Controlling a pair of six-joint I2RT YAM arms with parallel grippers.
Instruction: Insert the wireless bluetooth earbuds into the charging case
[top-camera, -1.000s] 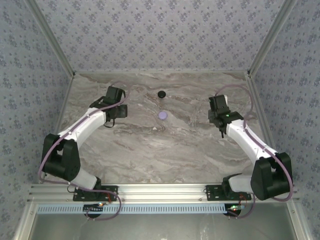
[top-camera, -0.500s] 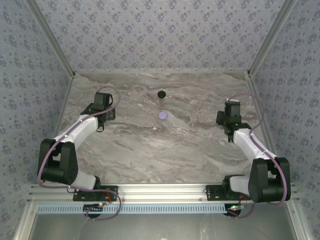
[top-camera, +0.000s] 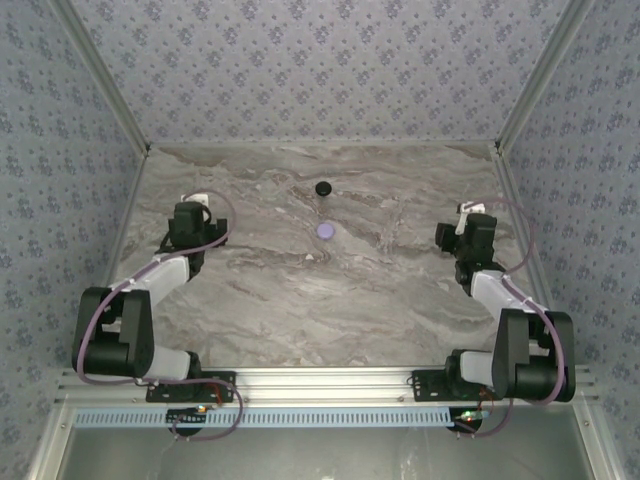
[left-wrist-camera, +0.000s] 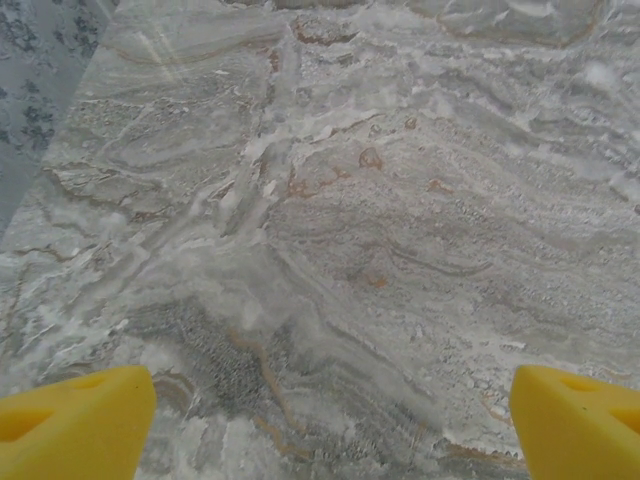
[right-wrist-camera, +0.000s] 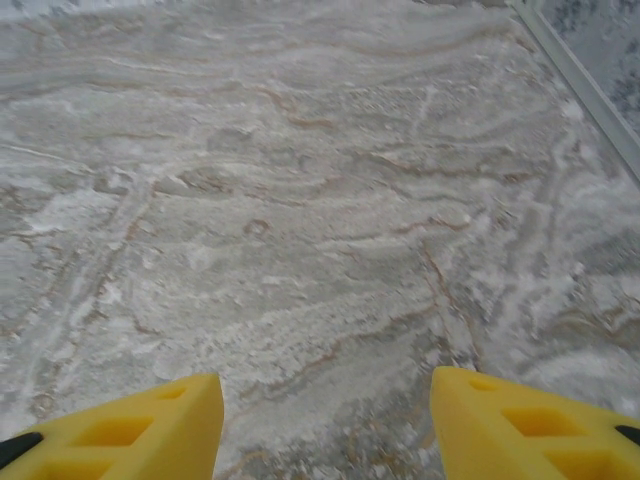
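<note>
Worktop (top-camera: 300, 310): marble-look slab, grey-white veining with rusty streaks, smooth, low sheen. Fingers (left-wrist-camera: 75, 420) of left gripper (left-wrist-camera: 320, 430) and right gripper (right-wrist-camera: 325, 430): yellow, matt, moulded plastic. Charging case (top-camera: 326, 230): smooth lavender, probably plastic, too small to be sure; rail (top-camera: 320, 380) along the worktop's near edge is brushed aluminium.

Posed with left arm (top-camera: 150, 278) bent beside the left edge of the table (top-camera: 330, 310), right arm (top-camera: 497, 292) bent beside its right edge. Held left gripper (left-wrist-camera: 330, 420) spread wide and right gripper (right-wrist-camera: 325, 425) part open, both empty, above it.
</note>
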